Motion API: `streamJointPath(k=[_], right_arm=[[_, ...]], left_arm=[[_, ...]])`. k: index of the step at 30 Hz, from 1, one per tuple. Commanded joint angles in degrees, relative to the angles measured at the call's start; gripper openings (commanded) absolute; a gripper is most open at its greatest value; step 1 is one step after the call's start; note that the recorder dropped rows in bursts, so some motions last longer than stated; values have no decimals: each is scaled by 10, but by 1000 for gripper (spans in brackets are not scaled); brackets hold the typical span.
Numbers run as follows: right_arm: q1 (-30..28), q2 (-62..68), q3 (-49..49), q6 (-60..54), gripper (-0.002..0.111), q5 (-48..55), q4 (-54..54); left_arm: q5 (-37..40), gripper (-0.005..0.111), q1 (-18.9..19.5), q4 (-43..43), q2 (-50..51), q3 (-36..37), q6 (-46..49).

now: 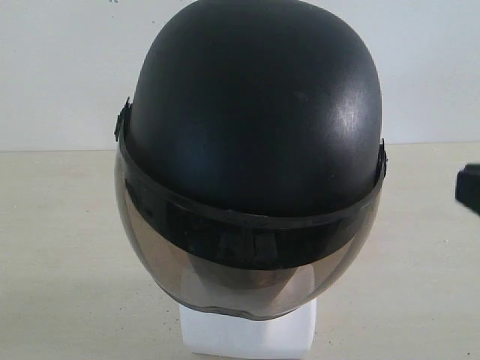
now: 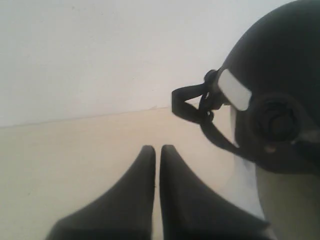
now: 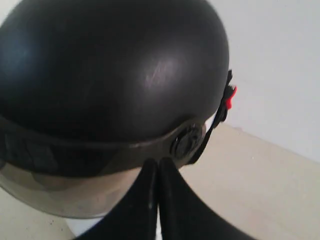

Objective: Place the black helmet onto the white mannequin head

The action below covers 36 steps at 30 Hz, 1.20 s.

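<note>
Capping white mannequin head (image 1: pixel 247 336), black helmet (image 1: pixel 255 105) sits near clenched left hand (image 2: pixel 157 148), right hand (image 3: pixel 158 160).

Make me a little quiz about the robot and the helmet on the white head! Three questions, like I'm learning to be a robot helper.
1. True or false: the black helmet is sitting on the white mannequin head.
2. Pick one. The left pincer is: A) shut and holding nothing, B) squeezing a strap, C) wide open.
3. In the right wrist view, what colour is the little clip on the helmet?

Key: 1 true; 2 A; 3 red.
</note>
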Motion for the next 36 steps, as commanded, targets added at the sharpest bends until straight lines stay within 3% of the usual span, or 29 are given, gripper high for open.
streamJointPath(k=[1, 22, 30, 36], right_arm=[[0, -3, 43, 5, 0, -30, 0], [-13, -58, 43, 3, 0, -11, -8], [-204, -133, 85, 18, 0, -27, 3], [-302, -186, 147, 36, 0, -32, 3]], left_arm=[[24, 4, 2, -5, -4, 18, 6], [21, 4, 2, -5, -4, 17, 6], [21, 4, 2, -5, -4, 17, 6], [21, 4, 2, -5, -4, 17, 6]])
